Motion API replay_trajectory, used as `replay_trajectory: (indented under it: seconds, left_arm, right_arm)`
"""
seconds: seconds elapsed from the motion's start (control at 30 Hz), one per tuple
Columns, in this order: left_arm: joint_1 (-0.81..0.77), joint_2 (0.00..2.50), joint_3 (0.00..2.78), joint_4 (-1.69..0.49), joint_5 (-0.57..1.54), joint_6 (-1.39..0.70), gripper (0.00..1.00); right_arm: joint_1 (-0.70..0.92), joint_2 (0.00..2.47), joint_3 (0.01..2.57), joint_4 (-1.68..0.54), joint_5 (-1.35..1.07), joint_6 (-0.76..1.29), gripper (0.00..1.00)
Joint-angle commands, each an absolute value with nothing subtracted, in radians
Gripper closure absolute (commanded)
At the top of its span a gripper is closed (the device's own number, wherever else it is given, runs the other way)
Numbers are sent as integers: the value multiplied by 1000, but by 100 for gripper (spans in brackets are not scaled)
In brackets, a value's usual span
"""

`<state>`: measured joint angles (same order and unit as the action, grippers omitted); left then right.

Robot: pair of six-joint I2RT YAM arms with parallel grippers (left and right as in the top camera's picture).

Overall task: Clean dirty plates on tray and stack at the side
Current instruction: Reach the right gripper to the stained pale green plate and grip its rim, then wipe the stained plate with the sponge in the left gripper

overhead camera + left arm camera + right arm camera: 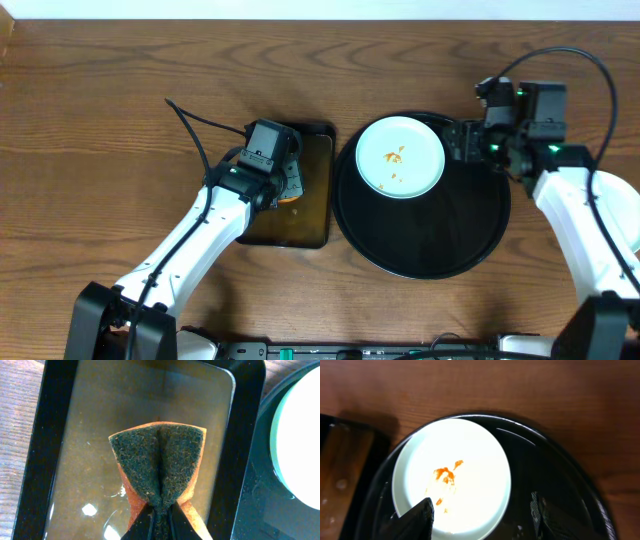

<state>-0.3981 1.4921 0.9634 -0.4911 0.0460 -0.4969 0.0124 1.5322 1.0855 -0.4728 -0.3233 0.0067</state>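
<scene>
One pale mint-white plate (400,156) with orange-brown smears lies on the upper left part of the round black tray (455,245). It also shows in the right wrist view (465,470), and its edge in the left wrist view (300,445). My right gripper (462,142) is open at the plate's right edge; its fingers (482,515) are still well above the tray (560,470). My left gripper (159,521) is shut on a folded green-and-orange sponge (159,465) over the rectangular dark tray (80,460). Another white plate is partly in view at the far right, behind my right arm.
The small rectangular dark tray (310,215) holds a shallow film of liquid and sits just left of the round tray. Wooden table (100,120) surrounds both. Cables run from both arms.
</scene>
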Motion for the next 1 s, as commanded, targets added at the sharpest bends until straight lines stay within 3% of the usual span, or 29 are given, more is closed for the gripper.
replay_trajectory:
  seconds: [0.0, 0.17, 0.27, 0.47, 0.57, 0.67, 0.97]
  left_arm:
    - [-394, 1483, 966, -493, 37, -490, 92]
    - [-394, 1483, 966, -493, 37, -490, 92]
    - [-394, 1483, 966, -493, 37, -490, 92]
    - [-394, 1483, 966, -493, 38, -490, 92]
    - [-394, 1483, 966, -493, 38, -490, 92]
    - [-394, 1483, 966, -490, 38, -490, 92]
    - [-421, 1483, 966, -345, 172, -464, 92]
  right_arm:
    - [37, 1643, 1097, -449, -263, 33, 39]
    - [38, 1779, 1097, -378, -244, 100, 40]
    - [45, 1843, 1097, -346, -270, 119, 49]
    - [54, 1936, 1097, -318, -311, 120, 55]
    - [54, 1976, 1097, -342, -320, 127, 83]
    - [54, 1976, 1097, -386, -323, 126, 99]
    - [54, 1973, 1097, -567, -326, 125, 99]
